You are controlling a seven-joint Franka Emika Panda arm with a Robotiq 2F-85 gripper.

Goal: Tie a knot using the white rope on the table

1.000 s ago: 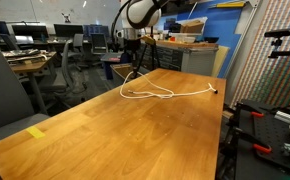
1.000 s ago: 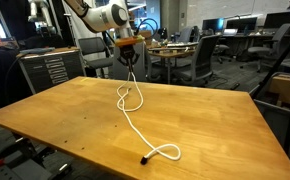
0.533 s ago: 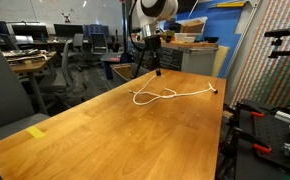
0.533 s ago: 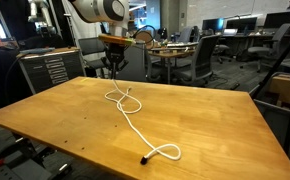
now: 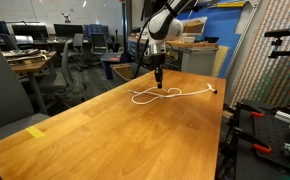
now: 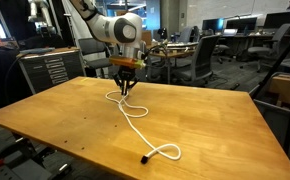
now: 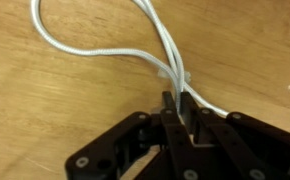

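- Right now the claw [image 7: 180,110] is almost closed in the wrist view, and its two dark fingers [image 7: 167,112] pinch the white rope [image 7: 90,50] between them.
- Two strands of the rope run side by side into the thin gap between the fingers.
- One strand comes out on the other side of the claw and goes off to the edge of the picture.
- Away from the claw, the two strands bend wide over the wooden table [image 7: 45,110].
- In both exterior views the claw [image 5: 159,73] [image 6: 125,88] points straight down, low over the far part of the table [image 5: 105,135] [image 6: 75,115].
- Its tips are right at the rope there, and how far open it is cannot be seen from so far off.
- The arm [image 5: 167,22] [image 6: 110,25] bends down to the claw from above.
- In an exterior view the rope [image 5: 153,97] makes loose loops on the table under the claw.
- From those loops one strand runs along the table to a dark tip [image 5: 216,90] near the table's edge.
- In an exterior view the rope [image 6: 134,125] trails from the claw across the wood toward the near edge.
- It ends there in a small loop [image 6: 170,152] beside a dark tip [image 6: 145,158].
- A small yellow piece [image 5: 36,131] lies on the table, well apart from the rope.
- A grey chair [image 5: 3,95] stands beside the table.
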